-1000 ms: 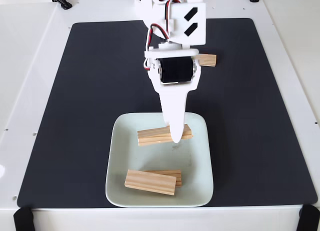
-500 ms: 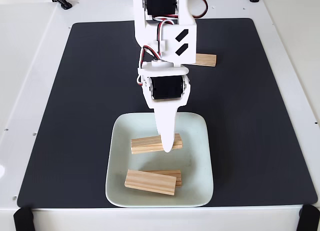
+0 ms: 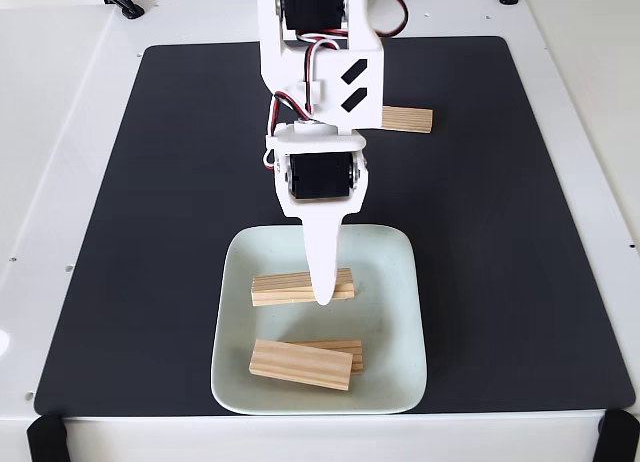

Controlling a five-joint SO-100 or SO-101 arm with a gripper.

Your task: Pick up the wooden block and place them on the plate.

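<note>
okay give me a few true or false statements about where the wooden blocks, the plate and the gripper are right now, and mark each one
1. Two blocks lie stacked at the plate's near edge. True.
2. The plate is round. False: square with rounded corners.
3. The gripper is over the plate, at a third block. True.
4. Every block is on the plate. False: one block lies on the black mat beyond the arm.

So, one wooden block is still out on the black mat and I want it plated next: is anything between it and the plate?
Yes: the white arm stands between the light-tan wooden block and the pale mint square plate.
</note>
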